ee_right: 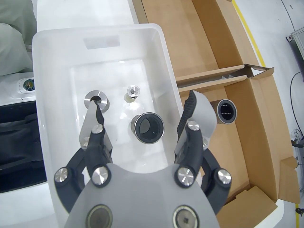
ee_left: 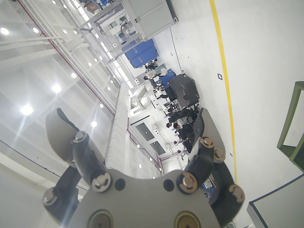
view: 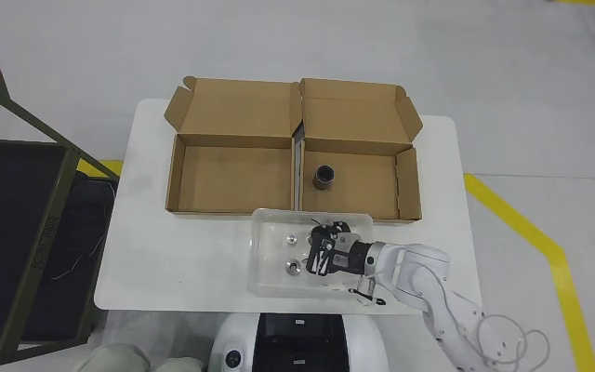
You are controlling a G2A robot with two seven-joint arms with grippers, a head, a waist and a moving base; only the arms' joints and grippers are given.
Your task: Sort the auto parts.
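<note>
Auto parts (view: 291,269) are split between two spots. Three lie in the clear bin (ee_right: 95,30) at the near edge of the table (view: 149,232). One is a stubby metal cylinder with a black rim and a dark bore (ee_right: 148,129), standing upright so I look down into its open end. Left of it sit a plain silver ring (ee_right: 97,100) on the near side and a small silver stud (ee_right: 132,92) a little farther back. A second black-rimmed cylinder (ee_right: 226,111) lies in the right cardboard box (view: 406,181), close to that box's left wall. The left cardboard box (view: 174,177) stands against the right one, flaps folded back.

My right gripper (ee_right: 142,100) hangs over the bin with its fingers spread wide, gripping nothing; the cylinder in the bin lies below the gap between them. One fingertip overlaps the silver ring in the wrist view, but it doesn't touch it.

My left gripper (ee_left: 129,115) points out at the room, fingers wide apart and empty.
</note>
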